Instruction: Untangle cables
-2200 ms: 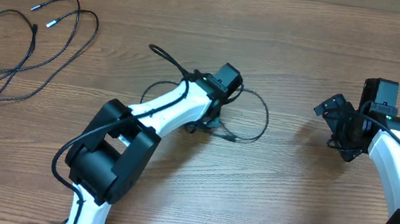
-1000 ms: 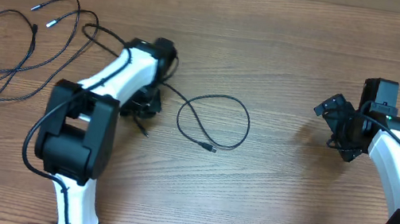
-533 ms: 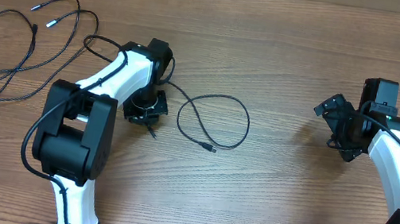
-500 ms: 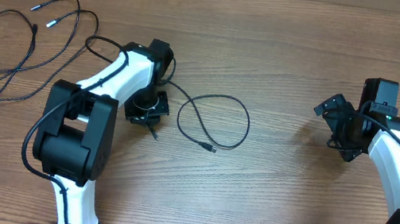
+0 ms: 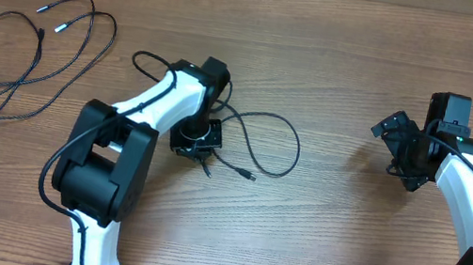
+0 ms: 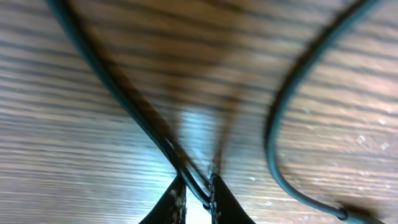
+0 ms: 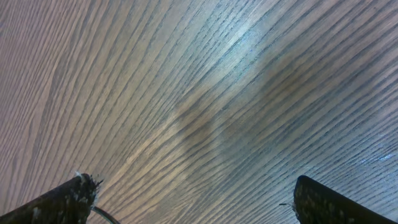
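Left hand [image 6: 198, 199]: pinched narrow on one strand of the looped cable [image 5: 296, 152], low over the tabletop [image 5: 313, 249].
Looped cable: mid-tabletop; the loop spread from my pinch toward my right arm, its long axis roughly side to side, its plug end [image 5: 251, 177] on the loop's near edge.
Right hand [image 5: 400, 154]: wide, holding nothing, well apart from the loop on its right.
Other cables [image 5: 39, 52]: a loose bunch well left of the loop, not touching it.
Nearer arm: the left; I judged the loop was mine to move.
Writing: none I could read.
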